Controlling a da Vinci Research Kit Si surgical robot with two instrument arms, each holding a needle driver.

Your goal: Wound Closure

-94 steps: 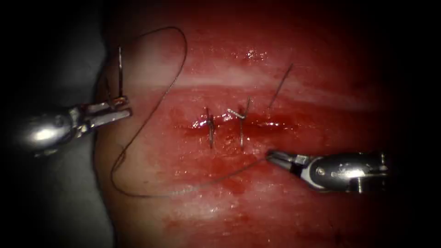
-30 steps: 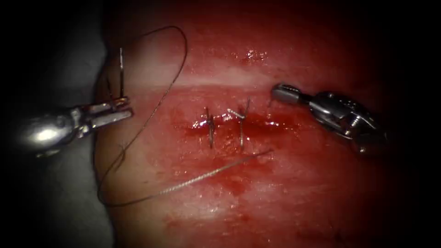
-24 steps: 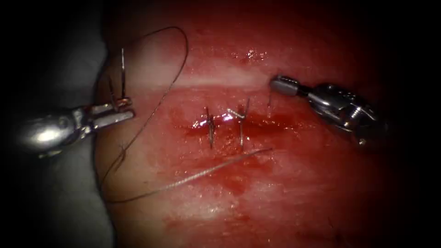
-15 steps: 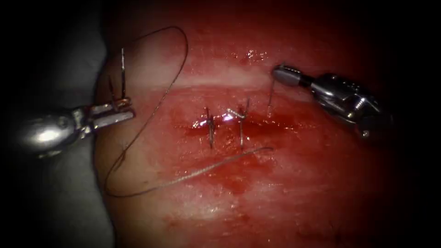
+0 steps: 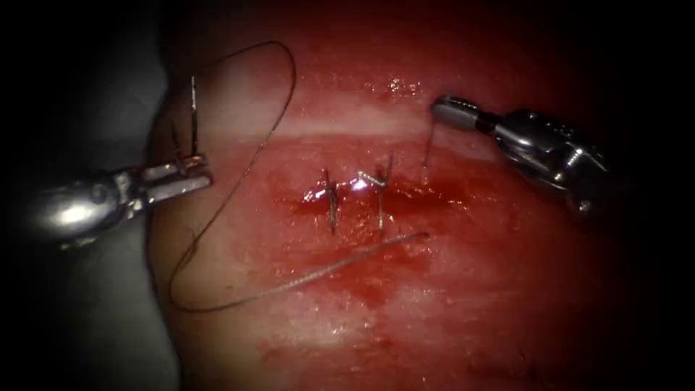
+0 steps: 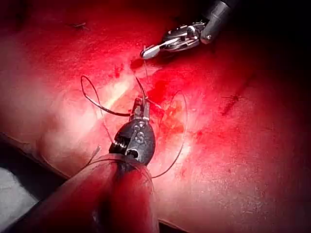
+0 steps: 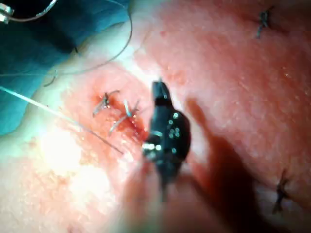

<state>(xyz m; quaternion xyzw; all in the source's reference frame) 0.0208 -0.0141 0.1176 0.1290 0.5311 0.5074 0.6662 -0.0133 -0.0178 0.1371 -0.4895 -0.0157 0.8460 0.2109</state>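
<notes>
**Left tool holds needle off the tissue, right tool holds a short thread end above the cut**

Endoscope view, left to right. The left tool (image 5: pixel 203 174) is at the left edge over the cloth (image 5: pixel 108 311). Its fingers are clamped on the needle (image 5: pixel 193 116) near the needle's lower end, and the rest stands upright. The needle is out of the tissue (image 5: pixel 449 304), well left of the cut (image 5: pixel 405 194).

The thread (image 5: pixel 217 210) arcs across the upper left, drops to a bend at lower left, then runs right along the tissue to just below the cut. Two stitches (image 5: pixel 331 206) cross the cut at centre, with red fluid (image 5: pixel 369 286) pooled around and below them.

The right tool (image 5: pixel 440 108) is at the upper right. Its fingers are closed on a short thread end (image 5: pixel 427 148), which runs down into the tissue at the right end of the cut.

Left wrist view adds:
- The needle's curve (image 6: pixel 141 90) rising from the left tool (image 6: pixel 141 109).
- The thread (image 6: pixel 182 131) looping around that tool.
- The right tool (image 6: pixel 154 50) beyond, with the short thread end (image 6: pixel 146 73) hanging from it.

Right wrist view adds:
- More stitches elsewhere on the tissue (image 7: pixel 264 19).
- Teal cloth (image 7: pixel 43 43) at the tissue's edge.
- The thread (image 7: pixel 58 114) lying straight beside the two stitches (image 7: pixel 104 103).
- The right tool (image 7: pixel 160 92) seen from behind; the state of its fingers cannot be told from this view.
</notes>
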